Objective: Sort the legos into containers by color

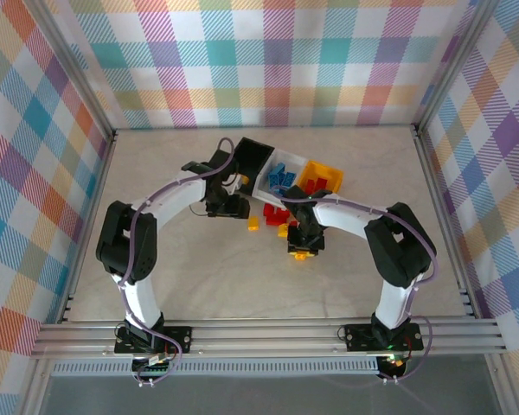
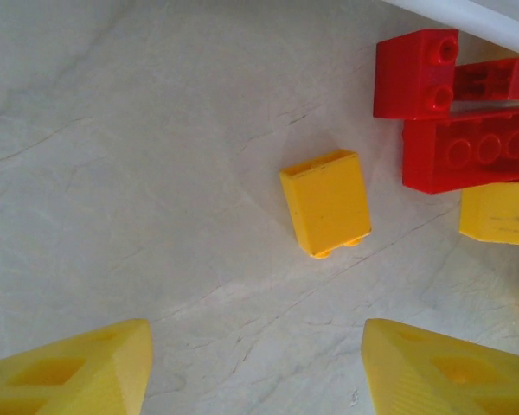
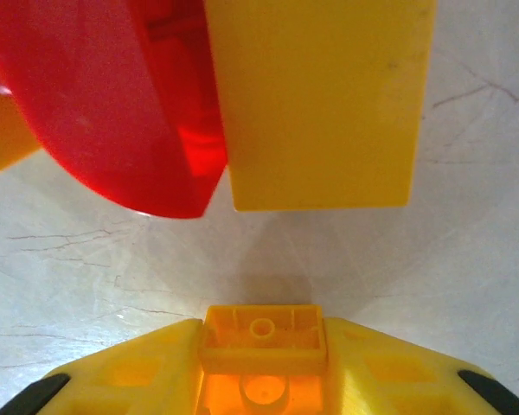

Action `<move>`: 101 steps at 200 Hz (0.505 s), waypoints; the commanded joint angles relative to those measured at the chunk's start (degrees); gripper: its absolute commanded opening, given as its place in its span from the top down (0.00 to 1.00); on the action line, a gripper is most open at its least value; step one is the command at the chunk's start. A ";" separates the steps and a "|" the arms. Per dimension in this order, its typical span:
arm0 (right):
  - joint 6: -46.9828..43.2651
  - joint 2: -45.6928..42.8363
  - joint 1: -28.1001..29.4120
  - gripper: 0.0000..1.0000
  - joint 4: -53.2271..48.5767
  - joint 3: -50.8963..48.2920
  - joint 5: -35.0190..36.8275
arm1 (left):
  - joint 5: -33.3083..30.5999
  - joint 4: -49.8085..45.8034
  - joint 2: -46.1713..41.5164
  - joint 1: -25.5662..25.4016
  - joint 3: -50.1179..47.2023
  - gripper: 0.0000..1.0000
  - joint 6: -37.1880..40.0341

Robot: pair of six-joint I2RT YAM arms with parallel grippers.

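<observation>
While the right pincer (image 3: 261, 363) is pinching a small yellow brick (image 3: 261, 335), the spread left pincer (image 2: 257, 346) is facing a square yellow plastic brick (image 2: 326, 203) lying ahead.

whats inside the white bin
Blue bricks lie in the white bin, several in a loose heap, and no other color shows there. They cover much of the floor, so anything under them, and the exact count, can't be told.

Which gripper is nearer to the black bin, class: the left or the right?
Left. The left gripper hangs just on the near side of the black bin; the right gripper sits farther off, past the loose bricks, nearer the yellow bin.
</observation>
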 commanded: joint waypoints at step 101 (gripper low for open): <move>-0.16 -8.83 0.43 0.64 -7.98 5.68 1.59 | 1.79 5.19 14.08 -5.32 4.85 0.34 -2.70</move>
